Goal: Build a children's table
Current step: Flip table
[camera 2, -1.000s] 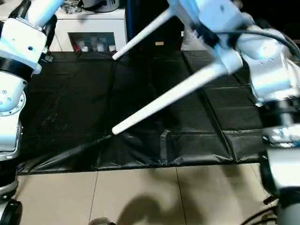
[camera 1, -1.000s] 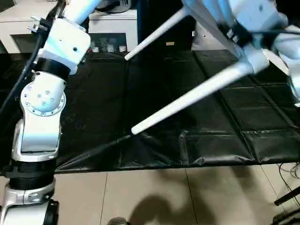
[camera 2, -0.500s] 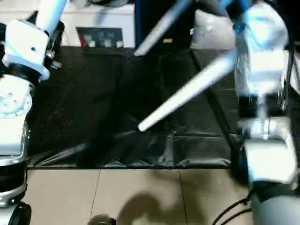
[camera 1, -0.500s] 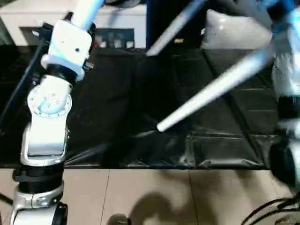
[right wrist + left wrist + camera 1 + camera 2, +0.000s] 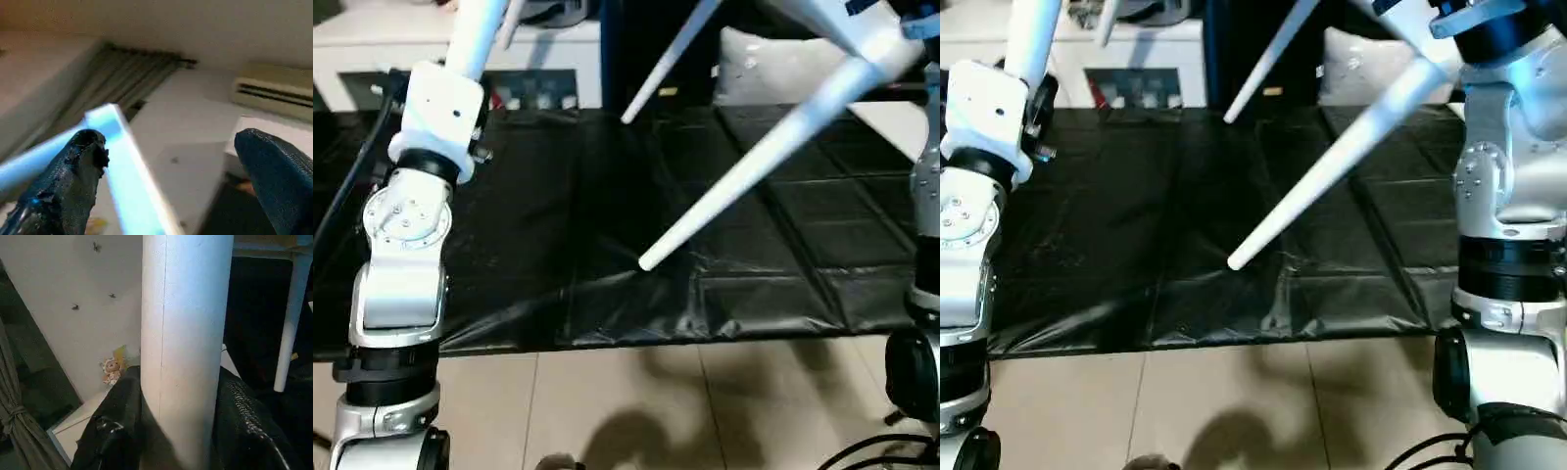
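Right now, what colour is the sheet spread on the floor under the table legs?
Black, glossy and creased; the sheet shows best in the left eye view.

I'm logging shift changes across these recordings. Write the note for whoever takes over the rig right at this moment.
Left gripper: shut on a table leg, one black finger on each side.
Right gripper: open wide, nothing between its fingers, pointing up toward the ceiling.
The children's table is held in the air above the black mat; two more legs slant down over the mat, the nearer one's tip close to it.
Done: legs appear fitted.
Left: how many legs are fitted cannot be told; check, then set the table down on its legs.
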